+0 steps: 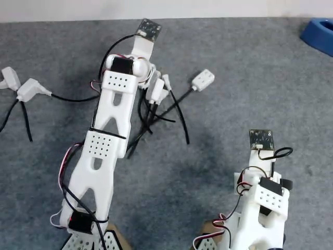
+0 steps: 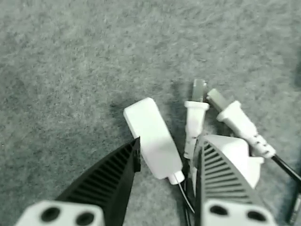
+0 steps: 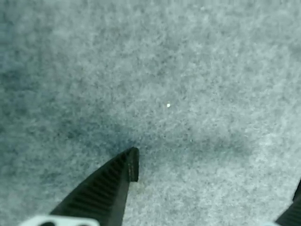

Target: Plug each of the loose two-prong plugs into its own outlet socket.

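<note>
**A:** So where are we with the left gripper (image 2: pixel 168 142)?

**B:** Jaws spread, nothing pinched. It hangs low over the grey mat (image 2: pixel 70 56) with a white block (image 2: pixel 149 126) sitting between the fingers. The first plug (image 2: pixel 195 113) lies just beside that, and the second plug (image 2: pixel 235 118) is right next to it, up against the pale finger (image 2: pixel 223 155).

**A:** How do we reckon they'll handle?

**B:** Light, hard moulded plastic, probably a bit slick. The thin black cord (image 2: pixel 286 168) looks springy enough to tug a plug round once we lift it. We'd grab across the flat sides of the body, behind the prongs, never on the prongs or the cord.

**A:** Is that block a socket?

**B:** Probably, but we can't see its face from here. Another white socket block (image 1: pixel 203 79) lies a little apart from the pile. The right gripper (image 3: pixel 216 174) is spread too, holding nothing, over the mat and well apart from the plugs.
</note>
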{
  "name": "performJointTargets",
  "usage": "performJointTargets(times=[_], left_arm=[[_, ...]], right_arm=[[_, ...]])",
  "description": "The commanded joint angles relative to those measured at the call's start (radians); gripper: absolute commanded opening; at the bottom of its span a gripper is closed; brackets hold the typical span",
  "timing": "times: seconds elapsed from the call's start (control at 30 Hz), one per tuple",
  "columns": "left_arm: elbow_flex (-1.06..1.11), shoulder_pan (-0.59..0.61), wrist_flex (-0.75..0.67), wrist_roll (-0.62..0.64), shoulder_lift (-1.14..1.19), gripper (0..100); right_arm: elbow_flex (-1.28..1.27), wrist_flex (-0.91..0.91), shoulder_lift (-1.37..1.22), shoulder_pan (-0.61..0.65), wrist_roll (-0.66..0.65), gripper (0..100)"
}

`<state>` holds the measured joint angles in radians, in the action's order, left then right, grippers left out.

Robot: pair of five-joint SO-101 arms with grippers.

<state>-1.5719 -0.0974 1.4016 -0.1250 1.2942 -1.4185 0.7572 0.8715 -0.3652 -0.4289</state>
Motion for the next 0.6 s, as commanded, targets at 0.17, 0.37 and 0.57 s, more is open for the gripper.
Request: performJointTargets(times=[0.17, 0.37, 0.57], left_arm=[[0.004, 0.044, -0.051, 0.006, 0.021, 20], [-0.002, 0.042, -0.055, 0.006, 0.091, 20], [-0.005, 0.024, -0.048, -0.003, 0.120, 9]], right_arm=[[0.005, -0.012, 0.012, -0.007, -0.014, 47.5], [0.005, -0.012, 0.012, -0.007, -0.014, 47.5], [0.004, -0.012, 0.012, -0.007, -0.014, 47.5]])
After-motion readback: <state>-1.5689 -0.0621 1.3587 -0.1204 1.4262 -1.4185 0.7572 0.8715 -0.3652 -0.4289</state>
